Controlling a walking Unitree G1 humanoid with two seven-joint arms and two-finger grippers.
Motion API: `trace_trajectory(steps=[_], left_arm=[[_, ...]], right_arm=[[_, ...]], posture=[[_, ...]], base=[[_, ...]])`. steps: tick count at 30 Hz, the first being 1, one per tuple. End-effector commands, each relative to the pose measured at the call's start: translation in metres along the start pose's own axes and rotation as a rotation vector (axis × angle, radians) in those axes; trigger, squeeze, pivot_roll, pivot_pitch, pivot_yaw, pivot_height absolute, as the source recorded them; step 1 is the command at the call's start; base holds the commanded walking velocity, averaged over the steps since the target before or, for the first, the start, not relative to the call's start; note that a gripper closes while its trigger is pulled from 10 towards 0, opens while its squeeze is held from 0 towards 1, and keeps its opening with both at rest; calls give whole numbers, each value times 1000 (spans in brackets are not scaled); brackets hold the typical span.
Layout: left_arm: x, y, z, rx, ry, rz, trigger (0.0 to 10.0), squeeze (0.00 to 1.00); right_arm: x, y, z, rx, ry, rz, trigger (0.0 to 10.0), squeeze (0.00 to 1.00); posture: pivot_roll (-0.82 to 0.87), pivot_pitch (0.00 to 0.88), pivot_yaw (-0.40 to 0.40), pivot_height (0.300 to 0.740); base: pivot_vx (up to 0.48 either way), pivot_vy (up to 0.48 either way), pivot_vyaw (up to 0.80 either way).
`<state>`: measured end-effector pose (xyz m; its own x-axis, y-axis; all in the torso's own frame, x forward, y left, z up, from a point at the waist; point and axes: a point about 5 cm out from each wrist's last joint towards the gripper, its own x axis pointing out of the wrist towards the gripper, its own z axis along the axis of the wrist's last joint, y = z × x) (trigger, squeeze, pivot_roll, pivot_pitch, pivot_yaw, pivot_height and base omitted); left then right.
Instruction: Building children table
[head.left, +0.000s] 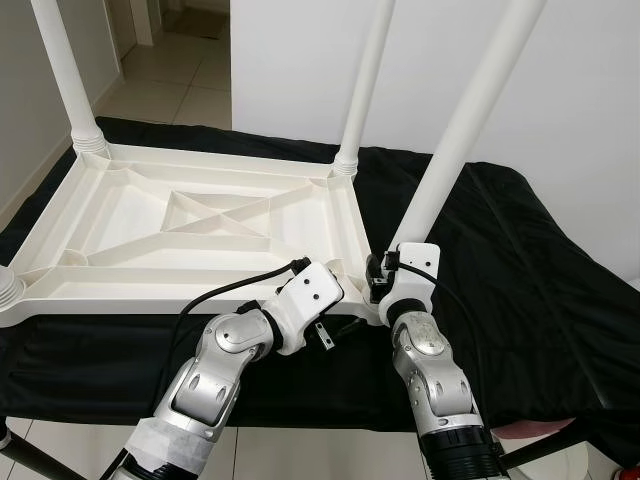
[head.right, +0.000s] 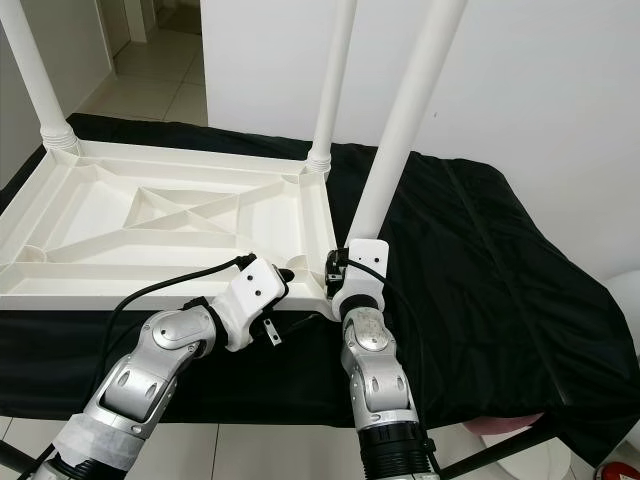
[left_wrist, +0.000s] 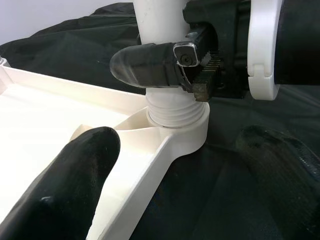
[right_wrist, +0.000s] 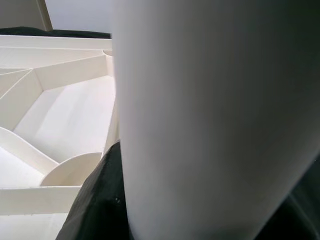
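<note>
A white plastic children's table lies upside down on a black cloth. Two legs stand upright in its far corners: the far left leg and the far right leg. A third leg leans in the near right corner, its threaded end seated in the socket. My right gripper is shut on this leg just above the socket, and one finger is pressed to it. My left gripper is open, with its fingers on either side of that corner.
The black cloth covers a low platform that runs well to the right of the table. A white wall stands close behind it. Tiled floor and a doorway lie at the far left. The table's near left corner socket holds a leg.
</note>
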<state>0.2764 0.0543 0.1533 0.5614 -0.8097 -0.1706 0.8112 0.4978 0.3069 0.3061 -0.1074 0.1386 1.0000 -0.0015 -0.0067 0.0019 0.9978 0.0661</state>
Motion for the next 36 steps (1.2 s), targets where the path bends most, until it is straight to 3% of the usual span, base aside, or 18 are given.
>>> trace_trajectory(steps=[1,4,6,8,17,18,24,36], left_arm=[[1,-1,0,-8,2,21,10000,0],[2,-1,1,-10,-3,22,10000,0],[2,-1,1,-10,-3,22,10000,0],[3,-1,2,-9,-5,24,10000,0],[3,1,4,-5,-9,24,10000,0],[3,0,4,-5,-8,22,10000,0],[3,-3,5,-3,-11,5,10000,0],[6,-7,7,-5,-17,-11,10000,0]], right_arm=[[-6,-3,-12,-1,22,53,10000,1000],[-5,-26,-7,-29,-52,170,10000,1000],[-5,-30,-7,-34,-54,174,10000,1000],[-2,-44,-5,-39,-55,169,10000,1000],[1,-55,-4,-46,-46,274,10000,988],[1,-55,-6,-45,-42,335,10000,0],[2,-53,-12,-71,-32,530,10000,0],[30,-46,-4,-165,-37,671,10000,0]], posture=[[-16,0,-127,740],[-16,0,-127,740],[-16,0,-127,740],[-20,0,-129,740],[-16,0,-125,740],[-16,0,-125,740],[-14,0,-120,740],[-10,0,-115,740]], base=[[0,0,0],[0,0,0],[0,0,0],[0,0,0],[0,0,0],[0,0,0],[0,0,0],[0,0,0]])
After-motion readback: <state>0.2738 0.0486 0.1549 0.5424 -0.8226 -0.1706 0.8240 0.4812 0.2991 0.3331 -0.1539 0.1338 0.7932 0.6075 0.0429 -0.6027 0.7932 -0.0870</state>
